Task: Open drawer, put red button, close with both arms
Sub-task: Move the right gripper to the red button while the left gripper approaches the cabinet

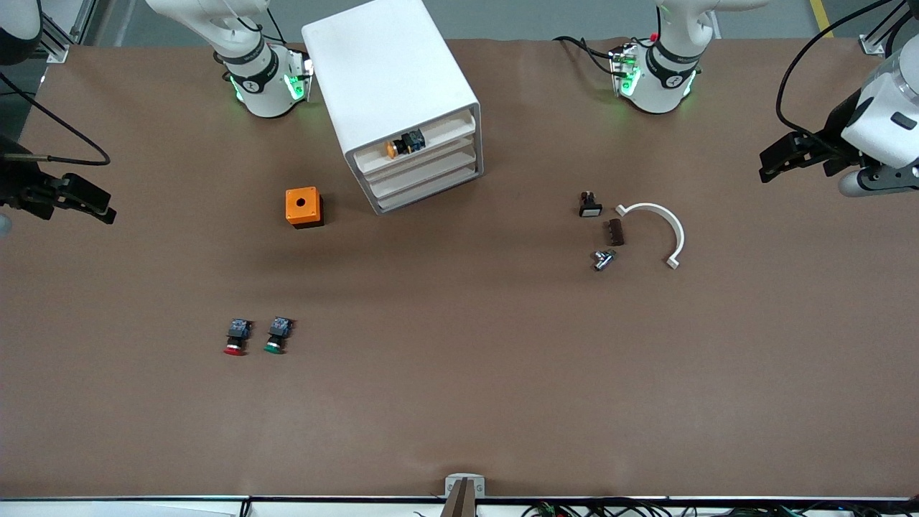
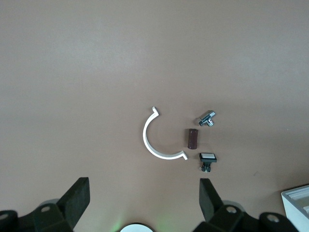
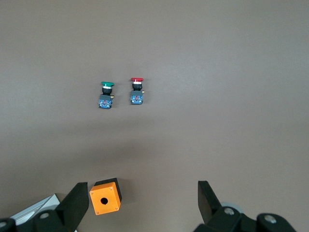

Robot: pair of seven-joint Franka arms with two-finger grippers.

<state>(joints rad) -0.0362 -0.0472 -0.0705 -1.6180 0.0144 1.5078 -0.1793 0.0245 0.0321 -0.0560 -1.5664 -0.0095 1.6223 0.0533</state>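
The white cabinet [image 1: 391, 79] stands between the two arm bases, with stacked drawer tiers [image 1: 431, 169] in its front. A yellow-capped button [image 1: 403, 144] lies in the top tier. The red button [image 1: 235, 337] lies on its side on the brown table, nearer to the front camera than the cabinet, beside a green-capped one [image 1: 276, 336]. It also shows in the right wrist view [image 3: 136, 91]. My right gripper [image 1: 90, 201] [image 3: 142, 202] is open and empty, high at the right arm's end. My left gripper [image 1: 779, 159] [image 2: 144, 200] is open and empty, high at the left arm's end.
A small orange box [image 1: 304, 207] [image 3: 105, 196] sits beside the cabinet. Toward the left arm's end lie a white curved clip [image 1: 664, 226] [image 2: 157, 140], a brown block [image 1: 616, 232], a metal fitting [image 1: 603, 259] and a black-and-white switch [image 1: 589, 206].
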